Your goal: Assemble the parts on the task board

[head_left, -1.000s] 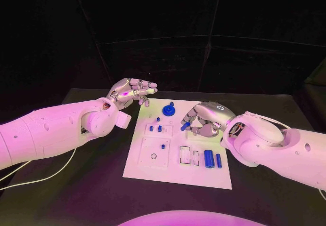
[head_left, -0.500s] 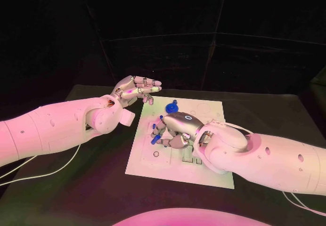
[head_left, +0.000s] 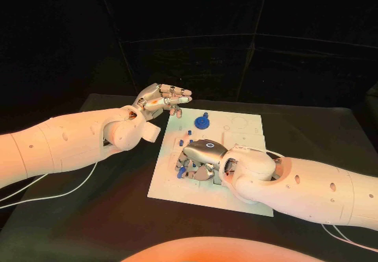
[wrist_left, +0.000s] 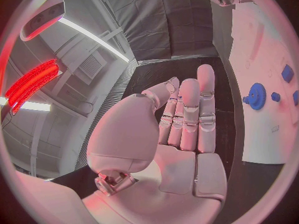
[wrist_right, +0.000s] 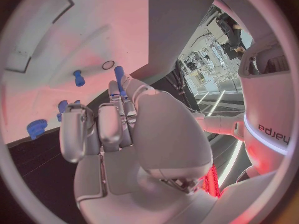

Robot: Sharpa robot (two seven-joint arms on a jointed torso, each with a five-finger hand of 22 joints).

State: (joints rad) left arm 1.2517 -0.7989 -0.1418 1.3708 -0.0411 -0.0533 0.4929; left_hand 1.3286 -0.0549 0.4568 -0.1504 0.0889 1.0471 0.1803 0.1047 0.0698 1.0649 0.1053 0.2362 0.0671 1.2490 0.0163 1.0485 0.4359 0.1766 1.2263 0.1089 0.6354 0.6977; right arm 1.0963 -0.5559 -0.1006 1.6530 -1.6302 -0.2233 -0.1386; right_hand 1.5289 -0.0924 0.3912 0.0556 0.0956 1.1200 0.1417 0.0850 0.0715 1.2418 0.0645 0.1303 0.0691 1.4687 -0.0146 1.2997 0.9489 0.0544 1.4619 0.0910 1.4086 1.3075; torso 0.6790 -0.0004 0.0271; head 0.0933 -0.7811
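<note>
The white task board (head_left: 246, 130) lies in the middle of the black table. My right hand (head_left: 201, 157) hovers low over the board's left middle and pinches a blue peg (wrist_right: 119, 78) between thumb and finger; the peg's tip (head_left: 182, 172) points down near a small round hole (wrist_right: 108, 64). A blue gear (head_left: 204, 122) stands at the board's far side, with small blue pegs (head_left: 180, 143) near it. My left hand (head_left: 162, 99) is raised above the board's far left corner, its fingers (wrist_left: 190, 115) straight and holding nothing. The gear (wrist_left: 256, 95) lies to the right of them.
My right forearm (head_left: 299, 185) covers the board's near right part. A white cable (head_left: 47, 194) trails over the table on the left. Shallow rectangular recesses (wrist_right: 22, 59) mark the board's surface.
My right hand has carried the blue peg from the board's middle right over to its left middle. The left hand has stayed raised in about the same place.
</note>
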